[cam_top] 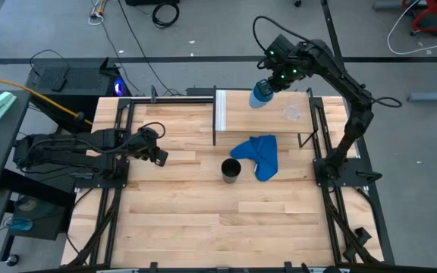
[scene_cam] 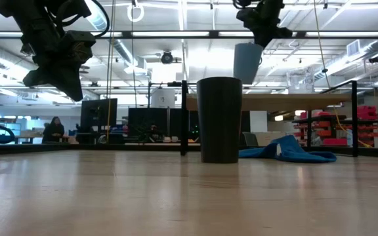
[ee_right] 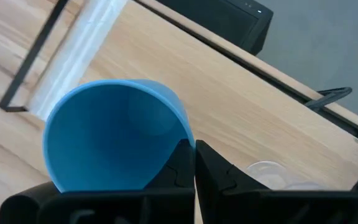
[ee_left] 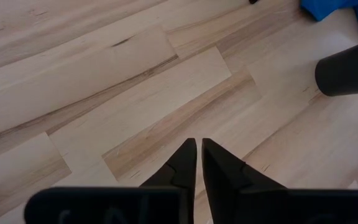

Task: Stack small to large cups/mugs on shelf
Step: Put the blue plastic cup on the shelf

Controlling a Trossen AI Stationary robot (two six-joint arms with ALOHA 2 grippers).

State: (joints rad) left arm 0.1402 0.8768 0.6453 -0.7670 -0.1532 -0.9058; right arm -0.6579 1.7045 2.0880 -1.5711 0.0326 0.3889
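crumpled blue cloth [cam_top: 258, 155] on plank tabletop [cam_top: 203, 220]; seated person [scene_cam: 54, 130] beyond

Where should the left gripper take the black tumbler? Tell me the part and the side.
Grip the black tumbler by its rim, coming from above. It stands upright with its mouth open upward, and the blue cloth lies close on one side, crowding a side approach. The left gripper waits shut, off to the tumbler's left.

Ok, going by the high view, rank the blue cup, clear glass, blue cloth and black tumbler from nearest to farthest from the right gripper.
1. Blue cup: held in the right gripper, above the shelf's back edge.
2. Clear glass: on the shelf, toward its right end.
3. Blue cloth: on the table in front of the shelf.
4. Black tumbler: on the table, just left of the cloth.
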